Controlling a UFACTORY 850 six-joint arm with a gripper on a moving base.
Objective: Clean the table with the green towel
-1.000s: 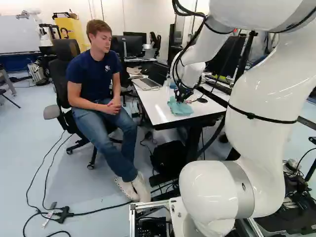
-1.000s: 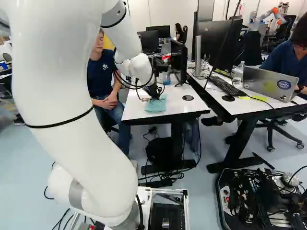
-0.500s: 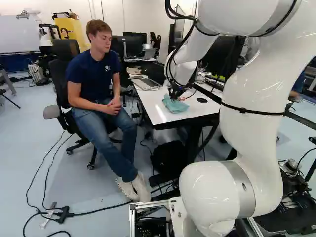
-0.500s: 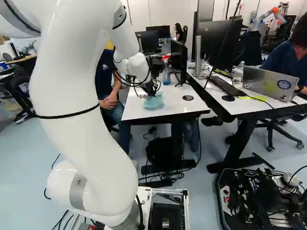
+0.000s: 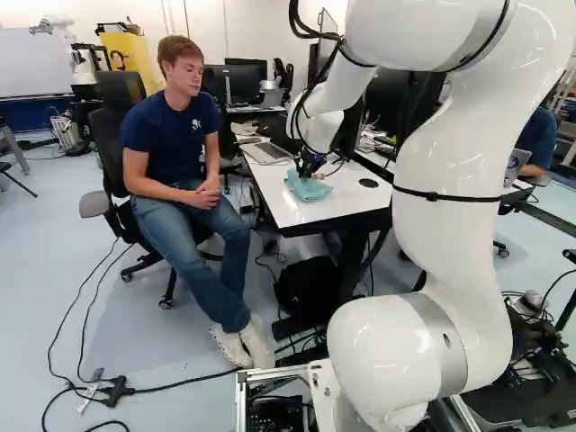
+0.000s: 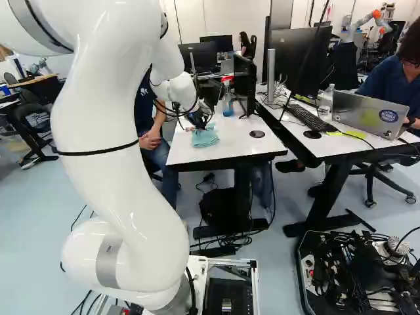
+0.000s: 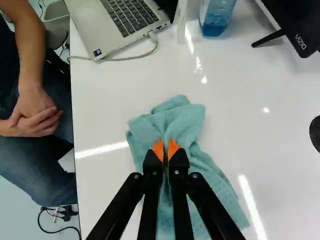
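Green towel [image 7: 175, 120], one: bunched at the fingers, its looser end spread on the bench [image 7: 115, 105]. Fingers [image 7: 171, 151], one pair: nearly closed, a fold of towel pinched between them. Step, as judged: wiping. Light, even pressure is called for, with cloth beneath the tips so that the surface is not scraped. Overlapping strokes to be made, stopped short of laptop [image 7: 90, 25], cable [image 7: 130, 57] and bottle [image 7: 216, 21].
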